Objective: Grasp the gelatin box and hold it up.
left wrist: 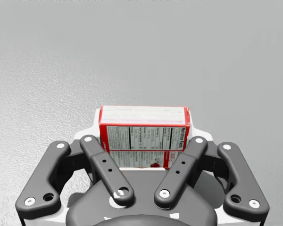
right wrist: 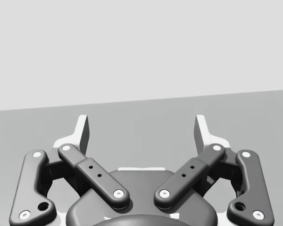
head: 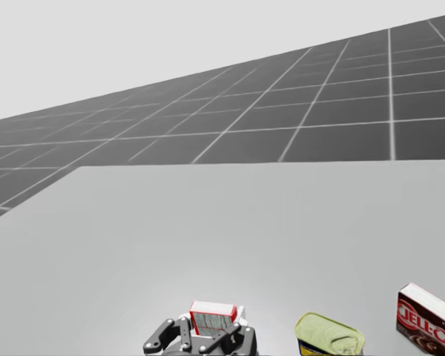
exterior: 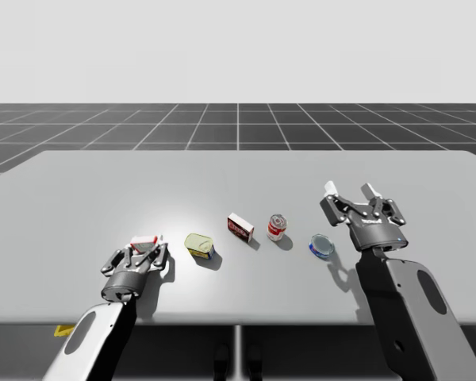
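Plainly, my left gripper point(left wrist: 145, 126) is clamped on the red box point(left wrist: 144, 136). The left wrist view has the jaws pressed to its two sides. The face turned to that camera is a white panel of fine black print framed in red, too small to read.

The high view places the box at the near left of the table point(exterior: 103, 190), at the left end of a row of other things and apart from them. I cannot tell from any view whether its underside is clear of the tabletop. From left to right the row runs:
- a flat yellow-green tin point(exterior: 199, 244)
- a dark box point(exterior: 239, 227)
- an upright red can point(exterior: 276, 227) with a white band
- a flat blue can point(exterior: 321, 245) showing its round face

None of these touch one another.

The head view, looking down over the gripped box, adds its white top with a red rim. It also shows the tin to the right with its pale lid up, and the dark box's front with large white lettering.

My right gripper point(exterior: 350, 190) hangs above the table's right side, beyond the blue can. The right wrist view has its jaws spread wide, with bare tabletop and the table's far edge ahead.
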